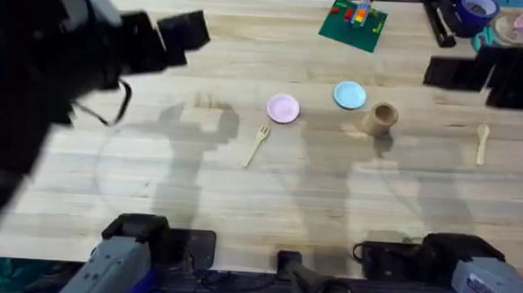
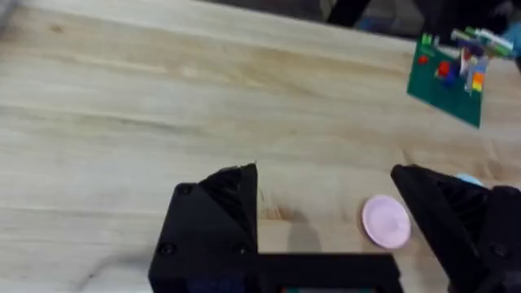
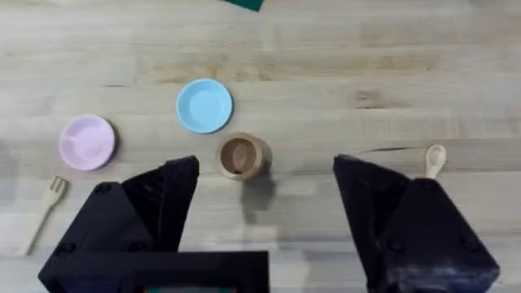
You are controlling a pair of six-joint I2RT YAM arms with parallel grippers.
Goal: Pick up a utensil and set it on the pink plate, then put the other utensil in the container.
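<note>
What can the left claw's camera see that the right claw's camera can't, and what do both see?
Only the left wrist view shows the full green board with toy bricks. Only the right wrist view shows the fork, the spoon and the brown cup, which stands upright. Both show the pink plate, the wooden table and an open claw: the left claw and the right claw.
</note>
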